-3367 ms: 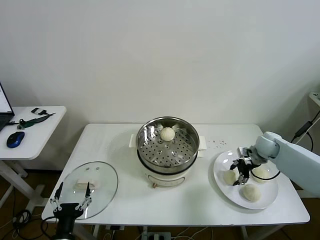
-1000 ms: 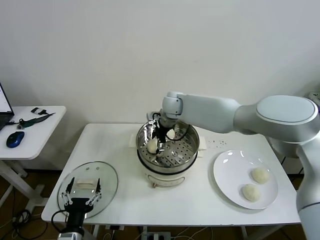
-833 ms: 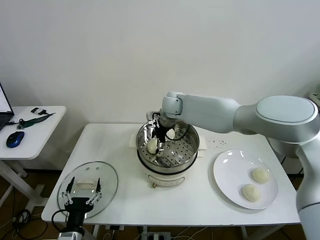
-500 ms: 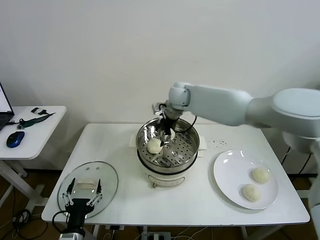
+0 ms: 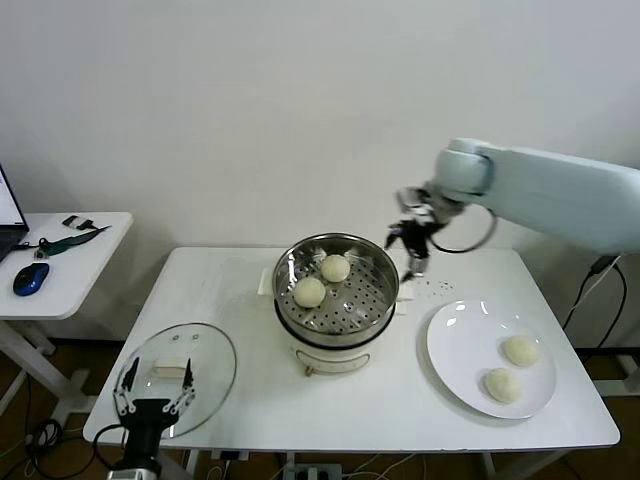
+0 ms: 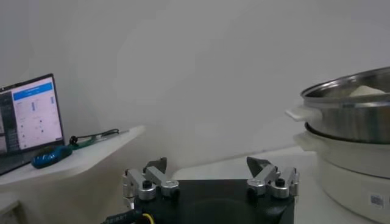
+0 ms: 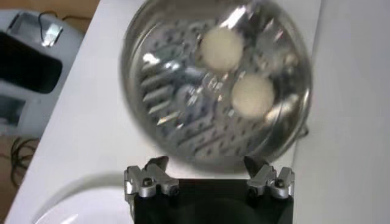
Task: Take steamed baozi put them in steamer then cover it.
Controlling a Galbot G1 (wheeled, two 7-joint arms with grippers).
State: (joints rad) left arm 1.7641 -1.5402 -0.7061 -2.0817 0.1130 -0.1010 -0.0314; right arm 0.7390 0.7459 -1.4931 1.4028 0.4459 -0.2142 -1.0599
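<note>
At the far left a small side table [image 5: 70, 262] carried a blue mouse [image 5: 31, 278], well away from either gripper. The left gripper [image 5: 150, 398] hung low at the near left corner of the table [image 5: 250, 400], its fingers spread apart and holding nothing. The cover [image 5: 178, 375] lay flat on the tabletop just beyond and beside those fingers: a round disc of clear glass with a thin metal rim. Its white rectangular handle [image 5: 172, 371] faced up, with its long axis running across the table from left to right.

The steamer [image 5: 338, 300] stood upright at the table's middle, well to the right of the left gripper and just left of and below the right one. It was a round, shiny steel pot, mouth open upward, with a perforated tray inside and a white base below. Two steamed baozi [image 5: 335, 267] [image 5: 309, 291] sat on the tray, smooth, cream-white and round, close together but not clearly touching.

The right gripper [image 5: 412, 243] hung in the air just off the steamer's far right rim, pointing down, its fingers parted and empty. Nearer the robot and to the right of it lay a flat white plate [image 5: 460, 335], round and glossy, bearing two more baozi [image 5: 520, 349] [image 5: 500, 385] set side by side with a small gap.
</note>
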